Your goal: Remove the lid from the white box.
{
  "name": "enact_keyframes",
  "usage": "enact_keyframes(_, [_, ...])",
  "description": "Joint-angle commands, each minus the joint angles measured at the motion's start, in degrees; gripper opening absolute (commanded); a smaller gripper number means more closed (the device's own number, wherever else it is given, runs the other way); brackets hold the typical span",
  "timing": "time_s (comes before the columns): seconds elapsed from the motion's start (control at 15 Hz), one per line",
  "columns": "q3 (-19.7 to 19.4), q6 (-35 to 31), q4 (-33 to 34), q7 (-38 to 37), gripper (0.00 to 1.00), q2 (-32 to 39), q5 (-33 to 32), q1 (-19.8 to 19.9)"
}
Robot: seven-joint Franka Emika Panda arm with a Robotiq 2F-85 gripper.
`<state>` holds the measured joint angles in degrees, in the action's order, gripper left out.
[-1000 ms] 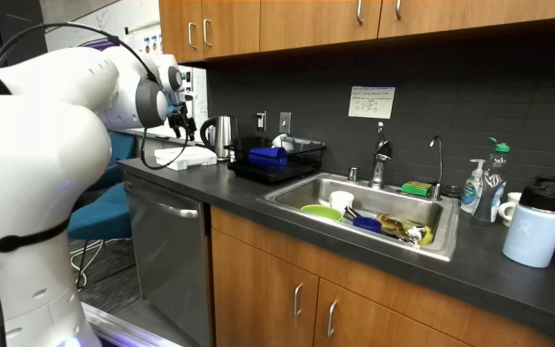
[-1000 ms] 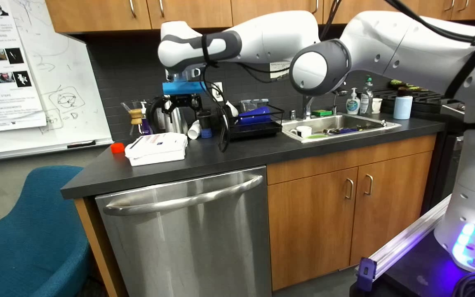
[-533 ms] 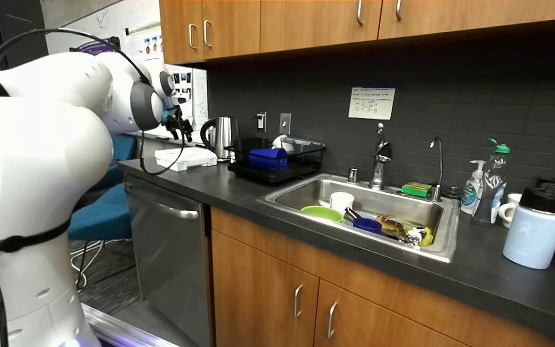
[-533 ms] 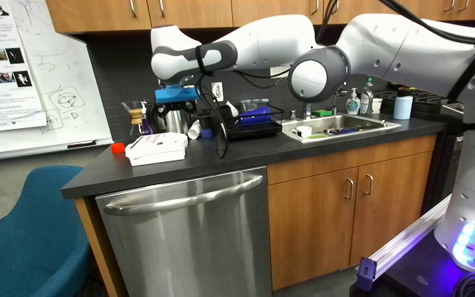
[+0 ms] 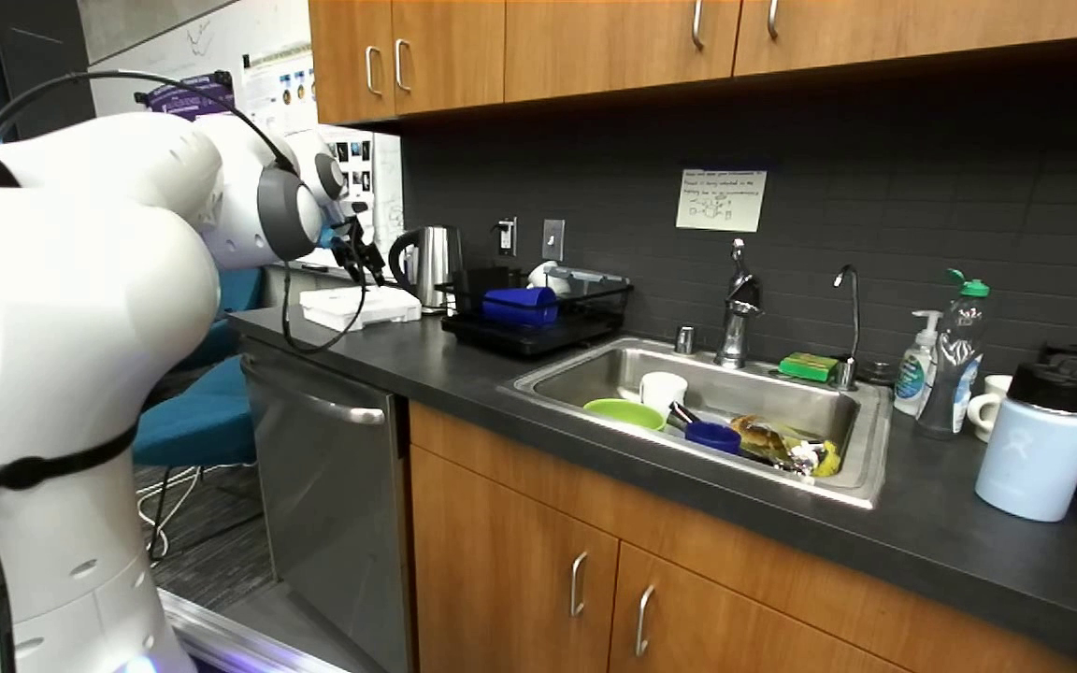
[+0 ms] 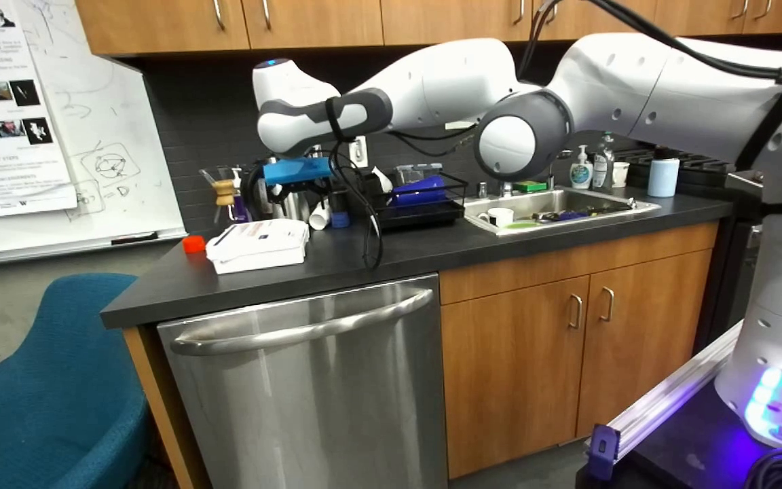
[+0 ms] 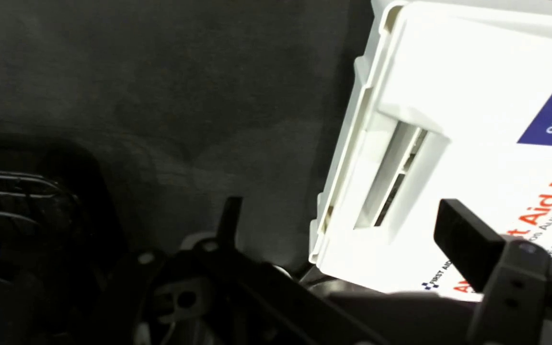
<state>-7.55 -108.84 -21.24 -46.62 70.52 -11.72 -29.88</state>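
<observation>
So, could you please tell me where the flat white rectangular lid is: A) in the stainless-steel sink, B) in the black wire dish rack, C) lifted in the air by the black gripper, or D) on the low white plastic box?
D: in an exterior view the flat white lid covers the low white box, and in the wrist view the black gripper is open.

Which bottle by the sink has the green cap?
The tall clear bottle; the shorter bottle has a white pump, the light blue flask a black top.
</observation>
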Motion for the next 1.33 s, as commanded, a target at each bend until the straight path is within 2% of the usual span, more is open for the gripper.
enact_keyframes(0.0, [-0.98, -0.41, 0.88, -1.44, 1.0, 1.01, -0.7, 0.25])
enact_keyframes(0.67, [-1.11, -2.5, 0.82, -1.53, 1.0, 2.8, -0.89, 0.44])
enact_keyframes(1.27, [-2.97, -8.09, 0.8, -4.74, 1.0, 3.7, -2.43, 0.36])
